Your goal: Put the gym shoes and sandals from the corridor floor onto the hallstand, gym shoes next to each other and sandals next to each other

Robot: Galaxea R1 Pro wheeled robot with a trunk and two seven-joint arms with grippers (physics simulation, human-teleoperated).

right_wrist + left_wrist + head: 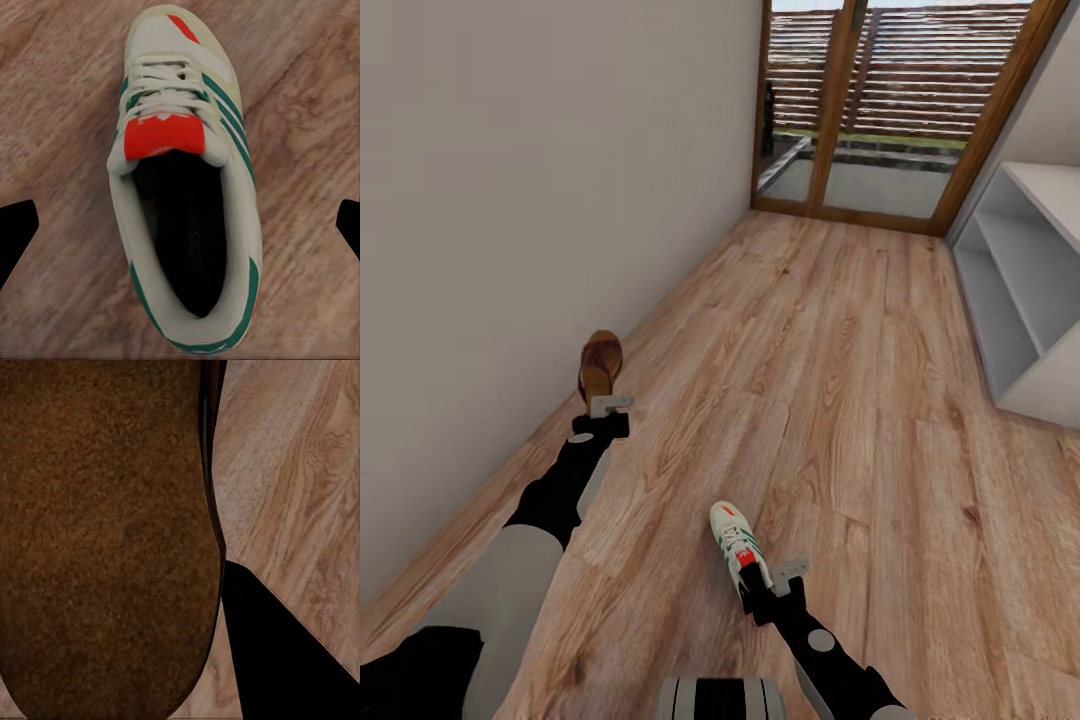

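Floor (830,380): wood-grain planks, light brown, low satin sheen. Sandal (600,365): brown, leather-like; in the left wrist view its surface (105,540) looks matt with a fine grainy texture. Sneaker (184,172): off-white smooth upper, green stripes, red-orange tongue, woven laces, dark matt lining. Shoe rack (1025,290): light grey, smooth, matt. Wall (510,200): plain matt. Door frame (840,120): varnished wood.

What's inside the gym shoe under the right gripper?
The gym shoe looks empty: a dark lining and insole show through its opening, nothing resting in it. The toe end is visible beyond the red tongue and laces. It sits on the corridor floor.
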